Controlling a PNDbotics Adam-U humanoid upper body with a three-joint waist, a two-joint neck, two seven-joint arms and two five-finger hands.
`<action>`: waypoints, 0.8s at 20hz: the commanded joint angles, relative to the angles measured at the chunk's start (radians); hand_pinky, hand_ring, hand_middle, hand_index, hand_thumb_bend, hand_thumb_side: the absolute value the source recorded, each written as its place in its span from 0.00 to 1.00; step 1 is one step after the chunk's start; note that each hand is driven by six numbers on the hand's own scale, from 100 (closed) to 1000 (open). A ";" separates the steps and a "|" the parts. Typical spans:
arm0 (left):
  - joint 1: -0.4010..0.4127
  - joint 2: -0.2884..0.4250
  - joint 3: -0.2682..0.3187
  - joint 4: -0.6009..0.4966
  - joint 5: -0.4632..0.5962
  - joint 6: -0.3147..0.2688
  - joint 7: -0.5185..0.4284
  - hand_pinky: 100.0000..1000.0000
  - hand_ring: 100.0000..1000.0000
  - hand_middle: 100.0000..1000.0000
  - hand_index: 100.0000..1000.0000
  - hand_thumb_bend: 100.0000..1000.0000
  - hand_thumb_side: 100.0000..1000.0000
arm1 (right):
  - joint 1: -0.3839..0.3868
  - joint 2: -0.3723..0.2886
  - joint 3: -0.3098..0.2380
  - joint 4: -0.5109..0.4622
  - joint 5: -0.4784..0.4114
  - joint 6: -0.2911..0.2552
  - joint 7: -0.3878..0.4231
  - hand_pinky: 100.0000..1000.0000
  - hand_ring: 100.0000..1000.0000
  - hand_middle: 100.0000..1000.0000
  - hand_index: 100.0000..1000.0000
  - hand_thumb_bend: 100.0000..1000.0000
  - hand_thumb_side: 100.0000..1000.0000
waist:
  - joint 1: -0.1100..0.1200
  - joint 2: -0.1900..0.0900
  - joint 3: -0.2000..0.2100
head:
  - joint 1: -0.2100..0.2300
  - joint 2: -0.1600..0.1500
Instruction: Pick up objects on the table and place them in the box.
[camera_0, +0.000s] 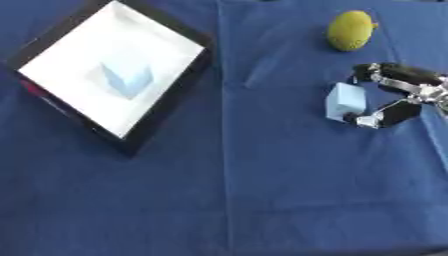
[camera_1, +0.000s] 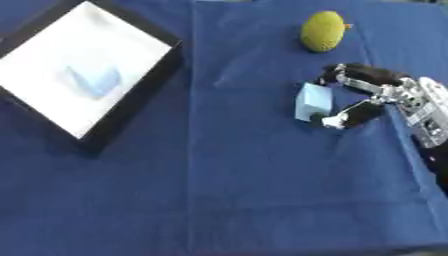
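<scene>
Light-blue block sits on the blue cloth that covers the tabletop, right of centre and near the right edge. It stands tilted, one pale face turned toward the camera. The right hand comes in from the right side and reaches round it: the upper fingers curve over the space just above and behind the block, and the lower one, silver-tipped, touches or nearly touches its lower right corner. The fingers are bent about the block but not yet closed on it; a gap shows between the upper fingers and the block's top edge.

Beyond the hand, farther up the cloth, lies a yellow-green rounded fruit with a small orange spot at its right side, well apart from the block.

On the left side of the tabletop lies the box, a shallow black-rimmed tray turned cornerwise, with a white floor. A second light-blue piece, cube-shaped like the first, rests near the middle of that floor.

The left hand shows in neither view.
</scene>
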 joint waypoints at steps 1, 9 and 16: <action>-0.005 0.022 0.004 -0.014 -0.006 0.001 -0.004 0.55 0.90 0.75 0.59 0.00 0.62 | -0.012 -0.028 -0.008 -0.026 -0.041 0.014 0.005 1.00 0.66 0.32 0.63 0.06 0.38 | 0.007 -0.001 0.001 | -0.002 -0.001; -0.002 0.024 0.004 -0.018 -0.003 0.007 -0.003 0.55 0.90 0.75 0.58 0.00 0.61 | -0.024 -0.089 -0.019 -0.113 -0.183 0.015 -0.001 0.98 0.51 0.25 0.54 0.00 0.25 | 0.001 -0.015 0.006 | 0.009 -0.001; 0.002 0.026 0.002 -0.019 0.007 0.011 -0.003 0.55 0.90 0.75 0.58 0.00 0.61 | -0.129 -0.178 -0.036 -0.243 -0.474 0.021 -0.004 0.89 0.52 0.22 0.51 0.00 0.12 | 0.001 -0.040 0.009 | 0.016 -0.001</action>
